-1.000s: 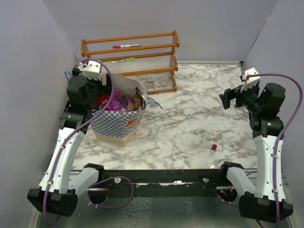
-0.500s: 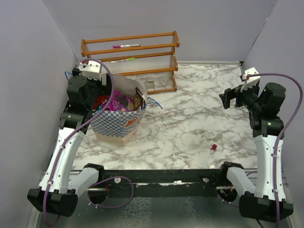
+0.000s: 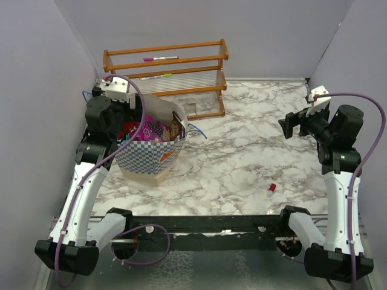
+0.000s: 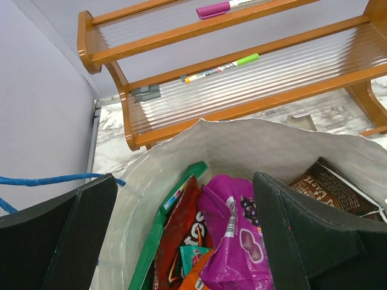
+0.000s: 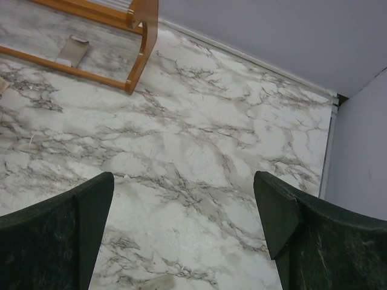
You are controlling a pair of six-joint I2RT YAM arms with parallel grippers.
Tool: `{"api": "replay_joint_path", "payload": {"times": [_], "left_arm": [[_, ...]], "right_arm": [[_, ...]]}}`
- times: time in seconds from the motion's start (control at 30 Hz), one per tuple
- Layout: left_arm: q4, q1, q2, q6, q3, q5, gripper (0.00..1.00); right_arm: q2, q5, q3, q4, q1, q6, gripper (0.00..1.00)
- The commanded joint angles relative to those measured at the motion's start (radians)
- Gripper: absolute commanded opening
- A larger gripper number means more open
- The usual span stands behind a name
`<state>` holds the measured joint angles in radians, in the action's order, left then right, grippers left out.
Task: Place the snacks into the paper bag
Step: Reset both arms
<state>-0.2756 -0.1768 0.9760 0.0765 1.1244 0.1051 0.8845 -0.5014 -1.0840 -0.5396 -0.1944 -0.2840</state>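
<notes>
Left wrist view shows the left pincer (image 4: 183, 211) spread empty over the blue-and-white checkered paper bag (image 4: 254, 142) holding snack packets (image 4: 233, 241), at ten o'clock on the marble desk (image 3: 242, 158), where a careless retreat might snag the blue string handle (image 4: 48, 179); the right pincer (image 5: 181, 208) gapes empty too.

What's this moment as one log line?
left gripper: open, above paper bag | right gripper: open, empty, above table | snacks: inside bag | red object: on table

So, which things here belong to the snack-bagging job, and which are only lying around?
Job: paper bag; snacks inside it, such as the magenta pack and red Doritos.
Lying about: wooden rack, markers on it, small red cap.
</notes>
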Motion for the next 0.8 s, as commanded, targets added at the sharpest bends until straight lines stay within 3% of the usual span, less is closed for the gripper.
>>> {"api": "replay_joint_path", "payload": {"times": [0.0,0.77], "left_arm": [[-0.011,0.007,-0.018,-0.011,0.032,0.003,0.97],[-0.006,0.007,-0.012,-0.015,0.029,-0.012,0.97]], "right_arm": [[0.003,-0.016,-0.033,-0.006,0.004,0.008,0.99],[0.001,-0.016,-0.034,-0.025,0.004,0.002,1.00]]}}
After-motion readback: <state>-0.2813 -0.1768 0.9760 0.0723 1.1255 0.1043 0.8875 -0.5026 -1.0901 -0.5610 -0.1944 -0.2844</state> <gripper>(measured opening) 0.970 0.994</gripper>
